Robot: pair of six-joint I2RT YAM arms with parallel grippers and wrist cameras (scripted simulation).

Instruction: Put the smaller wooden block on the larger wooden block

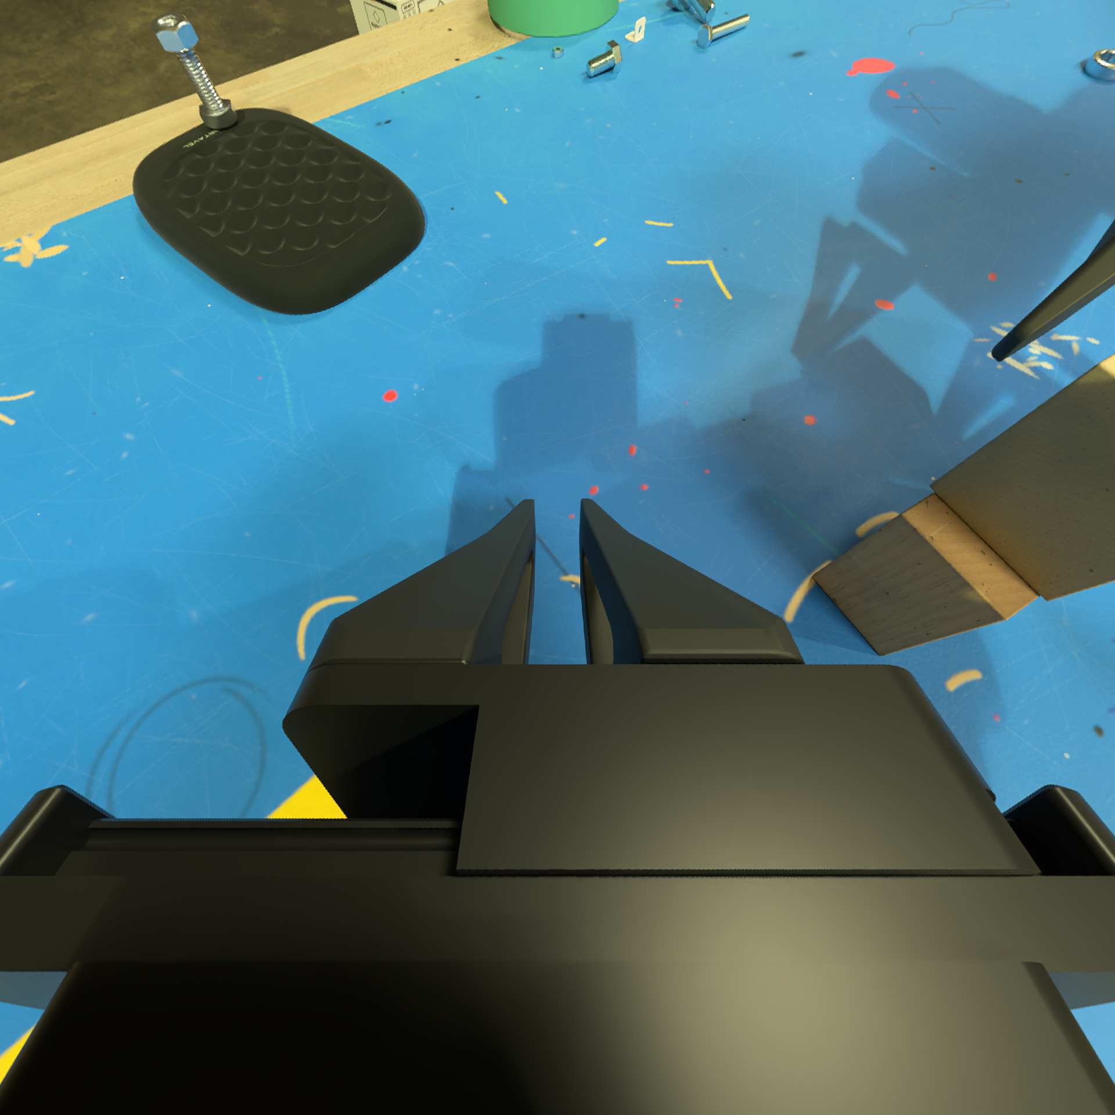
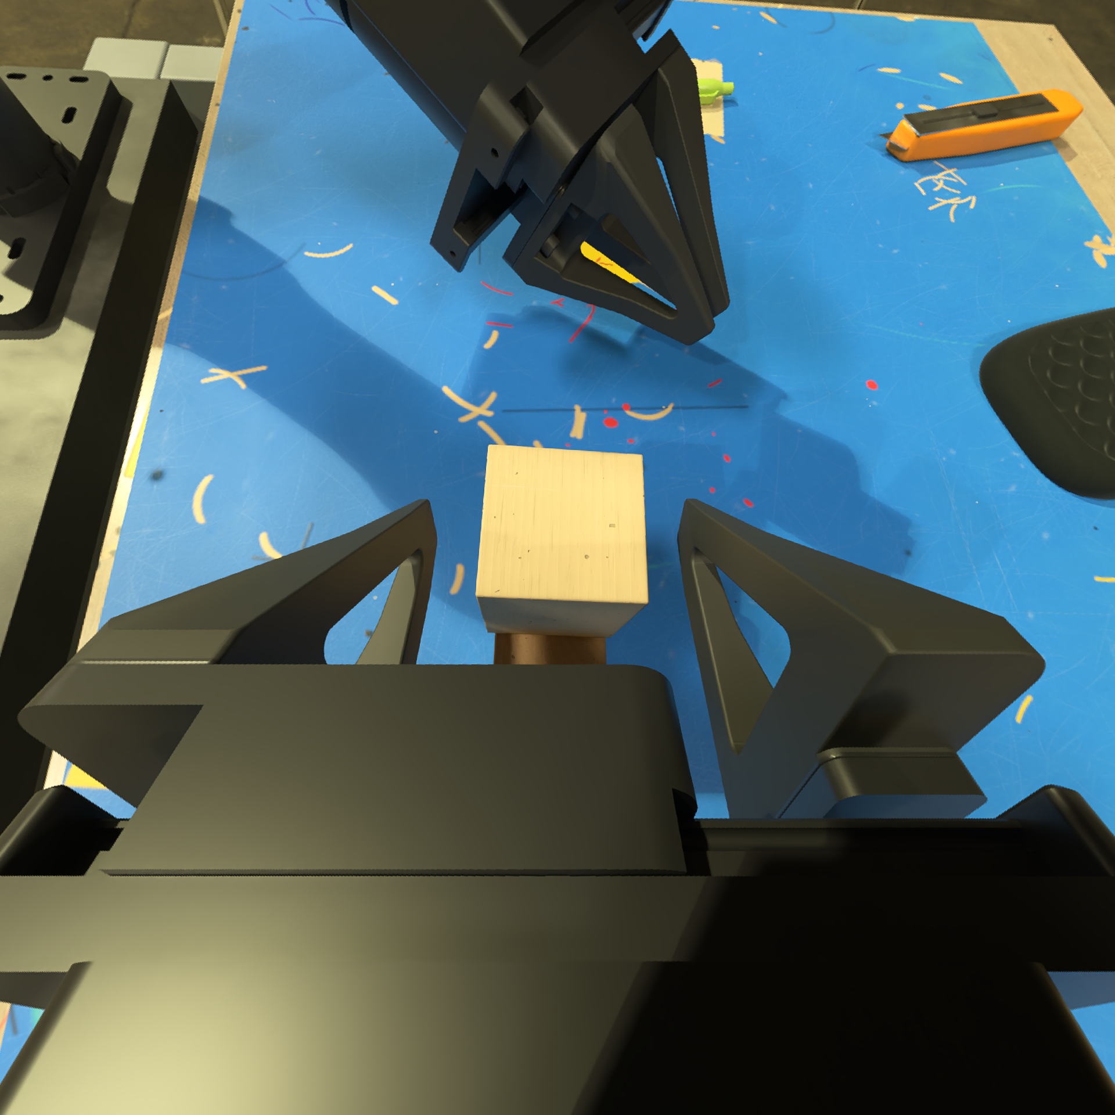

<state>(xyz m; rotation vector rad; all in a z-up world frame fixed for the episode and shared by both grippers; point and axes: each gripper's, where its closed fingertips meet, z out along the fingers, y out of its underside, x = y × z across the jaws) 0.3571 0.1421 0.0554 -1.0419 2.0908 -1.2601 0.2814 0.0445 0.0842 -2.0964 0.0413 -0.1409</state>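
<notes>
your right gripper (image 2: 556,525) is hanging with its fingers spread wide, one on each side of the stacked blocks and touching neither. the smaller wooden block (image 2: 561,531) is sitting on top of the larger wooden block (image 2: 549,648), of which you are seeing only a darker strip below it in the right wrist view. in the left wrist view the stack is showing at the right edge, tilted by the lens, resting on the blue mat (image 1: 241,482). your left gripper (image 1: 557,513) is hovering over bare mat, well apart from the blocks, its fingers nearly together with only a thin gap and gripping nothing. a black ribbed pad (image 1: 277,211) is lying farther off, an upright bolt (image 1: 196,75) at its far end, and an orange utility knife (image 2: 983,123) is lying near the mat's far corner.
</notes>
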